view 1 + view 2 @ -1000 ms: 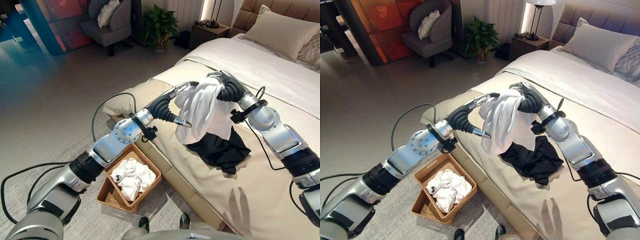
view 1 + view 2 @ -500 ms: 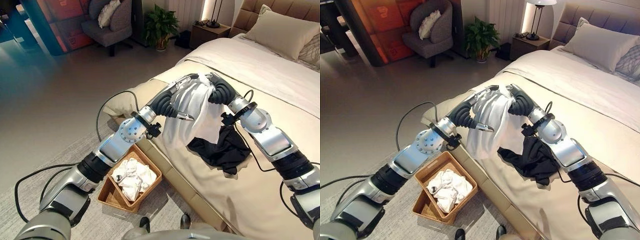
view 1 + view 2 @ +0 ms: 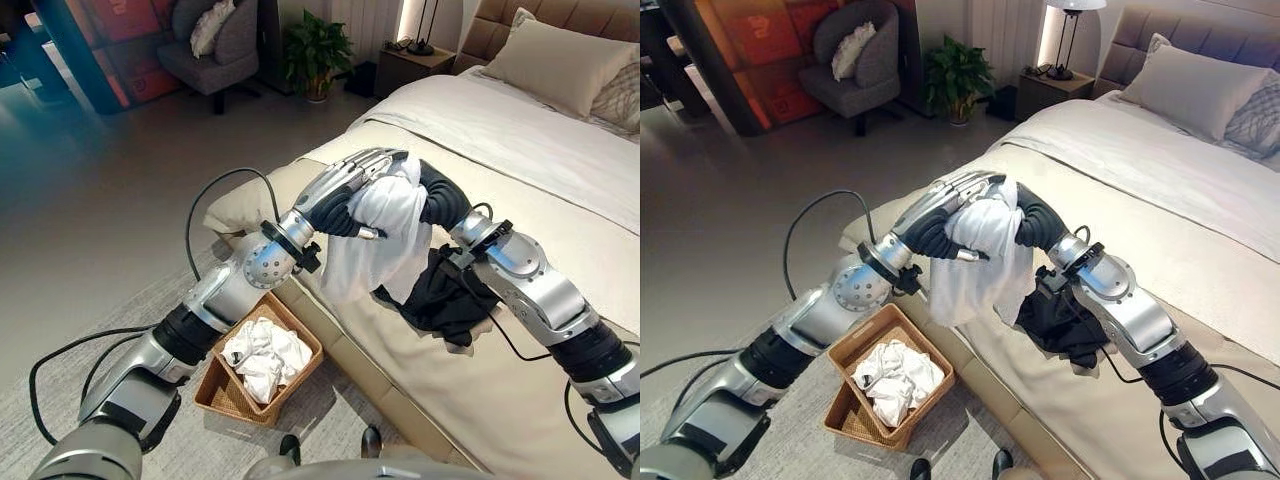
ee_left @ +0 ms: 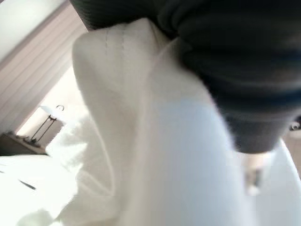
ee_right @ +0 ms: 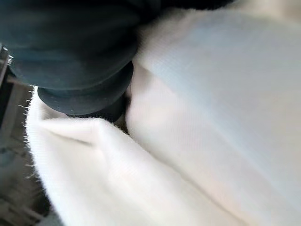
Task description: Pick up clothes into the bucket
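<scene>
White garment (image 3: 385,235) held up above the near edge of the bed (image 3: 560,160), bunched at the top and hanging loose below, lower hem clear of the mattress. Left hand (image 3: 350,180) laid over the top of the bunched cloth from the floor side, fingers (image 3: 372,160) straight and lying side by side across the fabric, thumb (image 3: 368,233) pressed against the cloth beneath. Right hand (image 3: 1032,222) buried in the garment from the bed side, dark ribbed cover visible up to the cloth; state of its fingers cannot be told, hidden under the fabric. Both wrist views: white cloth pressed close against dark ribbed cover, nothing further readable.

Black garment (image 3: 440,300) crumpled on the beige bedspread just beside and partly behind the hanging white one, under the right forearm.

Woven basket (image 3: 262,362) on the floor rug beside the bed, below the left forearm, holding a heap of white clothes (image 3: 263,355). White garment in hand well above the basket and offset toward the bed, not over its opening.

Pillows (image 3: 560,60) at the head of the bed. Grey armchair (image 3: 215,50) with a cushion, potted plant (image 3: 318,48) and a nightstand (image 3: 400,65) with a lamp along the far wall.
</scene>
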Available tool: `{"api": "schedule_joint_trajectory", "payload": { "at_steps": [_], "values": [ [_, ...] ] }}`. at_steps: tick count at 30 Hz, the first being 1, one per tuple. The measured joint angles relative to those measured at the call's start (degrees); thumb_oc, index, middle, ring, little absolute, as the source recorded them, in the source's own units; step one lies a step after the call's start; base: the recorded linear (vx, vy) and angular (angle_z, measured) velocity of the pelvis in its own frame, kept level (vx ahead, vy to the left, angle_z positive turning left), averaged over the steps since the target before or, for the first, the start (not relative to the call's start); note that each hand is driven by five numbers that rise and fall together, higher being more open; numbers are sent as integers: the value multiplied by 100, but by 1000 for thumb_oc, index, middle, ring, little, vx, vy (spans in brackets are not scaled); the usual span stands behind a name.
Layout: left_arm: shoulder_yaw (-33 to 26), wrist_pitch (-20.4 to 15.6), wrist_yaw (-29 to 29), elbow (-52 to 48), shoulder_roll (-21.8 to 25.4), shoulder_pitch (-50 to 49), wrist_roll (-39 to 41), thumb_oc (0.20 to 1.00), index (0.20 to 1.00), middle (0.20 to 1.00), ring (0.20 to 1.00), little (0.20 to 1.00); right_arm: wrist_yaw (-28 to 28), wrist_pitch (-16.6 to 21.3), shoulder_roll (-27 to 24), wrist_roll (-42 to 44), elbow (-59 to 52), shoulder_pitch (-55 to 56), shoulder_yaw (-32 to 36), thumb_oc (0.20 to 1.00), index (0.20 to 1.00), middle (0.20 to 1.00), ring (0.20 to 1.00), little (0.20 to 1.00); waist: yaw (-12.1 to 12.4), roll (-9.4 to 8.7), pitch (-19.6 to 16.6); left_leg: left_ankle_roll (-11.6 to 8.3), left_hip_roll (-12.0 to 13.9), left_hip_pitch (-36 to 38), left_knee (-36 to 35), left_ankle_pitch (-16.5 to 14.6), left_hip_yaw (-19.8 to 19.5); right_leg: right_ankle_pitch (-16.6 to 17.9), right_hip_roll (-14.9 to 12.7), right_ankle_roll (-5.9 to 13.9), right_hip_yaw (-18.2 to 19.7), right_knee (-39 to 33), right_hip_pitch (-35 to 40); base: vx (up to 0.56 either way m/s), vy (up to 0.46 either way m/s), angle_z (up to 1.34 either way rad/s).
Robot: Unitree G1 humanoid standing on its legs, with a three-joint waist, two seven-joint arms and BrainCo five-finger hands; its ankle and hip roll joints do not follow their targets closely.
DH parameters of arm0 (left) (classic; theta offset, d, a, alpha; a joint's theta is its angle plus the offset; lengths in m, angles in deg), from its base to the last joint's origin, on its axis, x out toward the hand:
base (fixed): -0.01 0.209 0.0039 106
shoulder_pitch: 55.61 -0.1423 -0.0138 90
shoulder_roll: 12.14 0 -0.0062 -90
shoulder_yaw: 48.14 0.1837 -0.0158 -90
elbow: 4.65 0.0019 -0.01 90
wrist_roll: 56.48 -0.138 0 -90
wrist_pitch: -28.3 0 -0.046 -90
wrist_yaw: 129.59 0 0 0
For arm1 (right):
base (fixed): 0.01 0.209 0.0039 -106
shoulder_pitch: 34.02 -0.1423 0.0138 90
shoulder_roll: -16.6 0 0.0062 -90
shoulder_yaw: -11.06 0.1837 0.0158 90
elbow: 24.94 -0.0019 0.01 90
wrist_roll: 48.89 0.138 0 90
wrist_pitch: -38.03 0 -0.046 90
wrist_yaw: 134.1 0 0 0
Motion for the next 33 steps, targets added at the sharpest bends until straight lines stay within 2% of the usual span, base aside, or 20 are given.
{"api": "schedule_joint_trajectory", "payload": {
  "at_steps": [2,3,4,8,25,26,30,31,33],
  "values": [
    [-92,-7,-5,-91,8,-9,-83,454,454,454,454,454,4,-4,1,7,-123,88,94,200,200,200,200,200,6,0,0,2,1,-4,-3,-1,11,1,4,-1,19,2,-16,4,1,-5],
    [-163,-23,-11,-194,31,-15,-214,304,304,304,304,304,-10,-3,6,91,-228,143,168,200,200,200,200,200,9,0,0,5,2,-5,-4,-3,29,2,6,-2,38,3,-25,8,-1,-7],
    [-197,-28,-9,-264,41,-15,-215,200,200,200,200,200,-12,-3,10,119,-295,147,237,200,200,200,200,200,8,0,0,10,2,-3,-4,-8,48,3,6,-1,57,3,-31,10,3,-8],
    [-370,-41,-20,-498,79,-83,-222,200,200,200,200,200,-10,-2,44,231,-491,154,402,200,200,200,200,200,3,0,0,11,0,3,-4,-21,112,5,6,1,119,3,-56,7,3,-9],
    [-995,-102,-392,-1692,900,-379,-384,200,200,200,200,200,319,-3,-70,683,-805,193,726,200,200,200,200,200,23,-14,-14,28,-8,48,0,-79,179,7,7,5,213,3,-53,3,-2,-1],
    [-1040,-106,-403,-1744,900,-425,-384,200,200,200,200,200,330,-3,-79,715,-810,193,742,304,304,304,304,304,22,-14,-13,27,-7,62,0,-90,180,6,8,5,218,3,-44,8,-16,-7],
    [-1356,-125,-425,-2131,907,-749,-373,200,200,200,200,200,428,-11,-236,910,-994,299,876,275,275,275,275,275,36,-25,-21,40,-7,99,5,-127,239,5,7,6,267,3,-31,-5,-15,-7],
    [-1458,-144,-428,-2236,898,-844,-365,200,200,200,200,200,451,-14,-237,974,-1076,372,957,200,200,200,200,200,35,-40,-30,38,-8,101,6,-129,239,5,5,7,266,2,-29,0,0,0],
    [-1542,-145,-426,-2371,889,-912,-311,200,200,200,200,200,467,-21,-237,1100,-1172,482,1035,200,200,200,200,200,46,-63,-45,39,-7,99,3,-128,236,5,6,6,260,2,-29,0,0,0]
  ]
}}
